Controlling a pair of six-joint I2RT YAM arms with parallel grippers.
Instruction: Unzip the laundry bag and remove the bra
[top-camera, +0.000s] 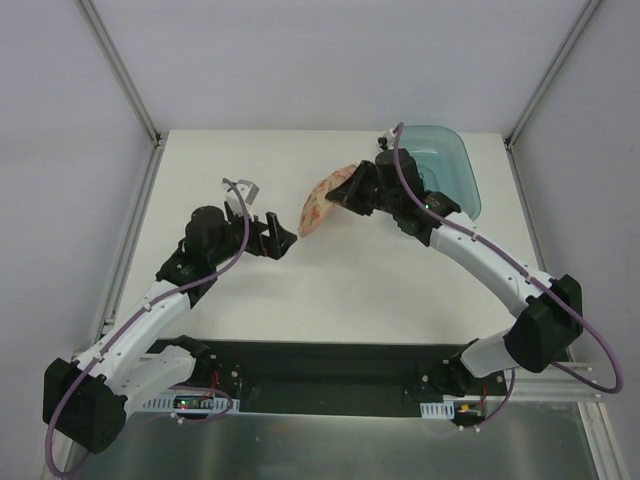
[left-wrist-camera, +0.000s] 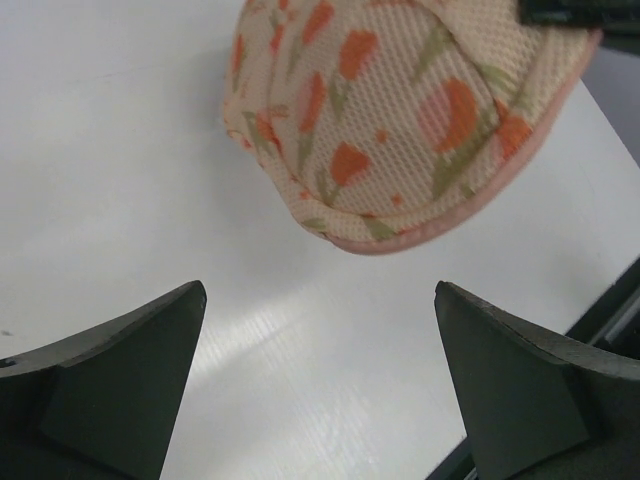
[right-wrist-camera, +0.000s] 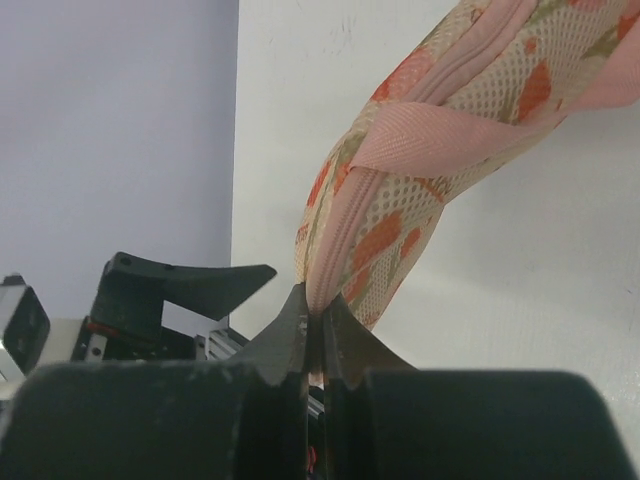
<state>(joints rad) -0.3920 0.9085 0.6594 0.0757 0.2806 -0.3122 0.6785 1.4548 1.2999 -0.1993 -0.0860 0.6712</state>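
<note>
My right pincer (right-wrist-camera: 318, 312) is clamped tight on the pink-edged rim of the peach-orange mesh laundry bag (right-wrist-camera: 400, 190) with the reddish flower print. It holds the bag up at a slant over the middle of the white surface (top-camera: 350, 300), between my two arms. The translucent teal plastic basin (top-camera: 455, 165) sits behind the right arm in the far corner. I can't tell whether the bag's lower end touches the surface. My left pincer (left-wrist-camera: 320, 292) has its jaws spread wide and holds nothing; it is held well above the surface, aimed at the bag's rounded lower end, near it but not touching. I see no small dusty-pink fabric bra in any view, so I judge it is inside the bag and the unzipping step is the one in hand. The zip line along the pink edging looks shut on the stretch I can see from the right wrist, beside a flat pink woven tape (right-wrist-camera: 450, 135) that crosses the bag. I can't make out the slider. For the next move I would find that pull, bring the open left pincer onto it rather than onto loose mesh, close, and draw along the edging while the right grip anchors the rim.
</note>
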